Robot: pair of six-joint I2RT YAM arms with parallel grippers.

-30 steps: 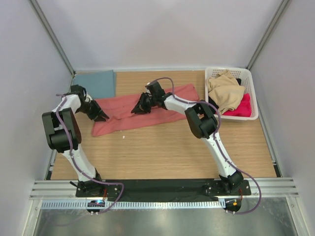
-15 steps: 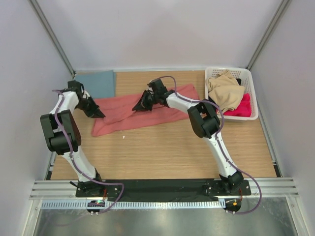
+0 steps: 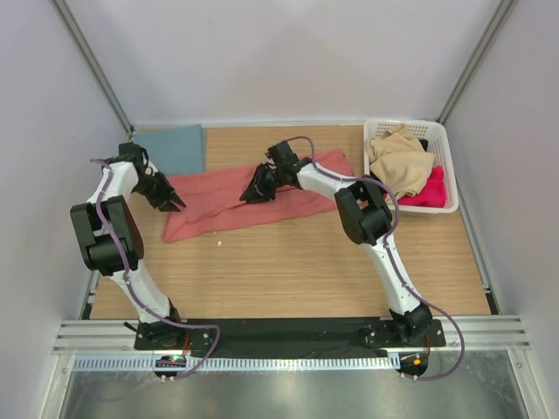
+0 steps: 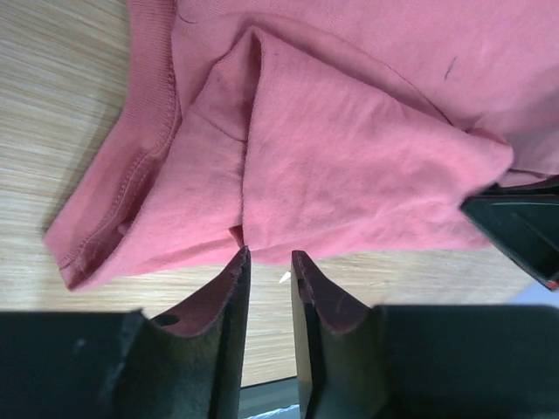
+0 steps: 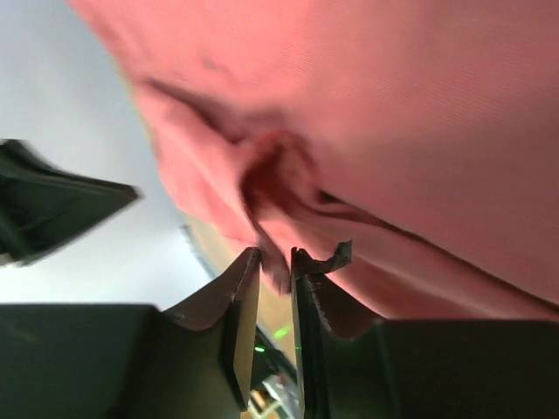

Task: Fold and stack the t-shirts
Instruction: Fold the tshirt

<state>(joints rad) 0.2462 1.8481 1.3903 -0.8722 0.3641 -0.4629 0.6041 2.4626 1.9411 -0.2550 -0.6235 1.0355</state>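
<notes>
**Both grippers at the red shirt**

We see the salmon-red shirt [image 3: 210,207] lying as a long band across the table [image 3: 288,262], running from 8 o'clock to 2 o'clock. The teal shirt [image 3: 170,147] lies flat at 10 o'clock. The left gripper [image 3: 177,206] is at the band's 8 o'clock end, its fingers slightly parted with bare wood between them. The right gripper [image 3: 251,195] is over the band's middle, its fingers narrowly apart at a fold. We cannot tell whether they pinch it.

The worktop [image 3: 306,262] carried one salmon-red t-shirt [image 3: 210,214], one teal-blue t-shirt [image 3: 175,147] and one white basket [image 3: 449,166], which held one beige cloth [image 3: 397,166] and one pink cloth [image 3: 430,190]. Two arms stood there: one left arm [image 3: 109,231], one right arm [image 3: 362,214].
</notes>
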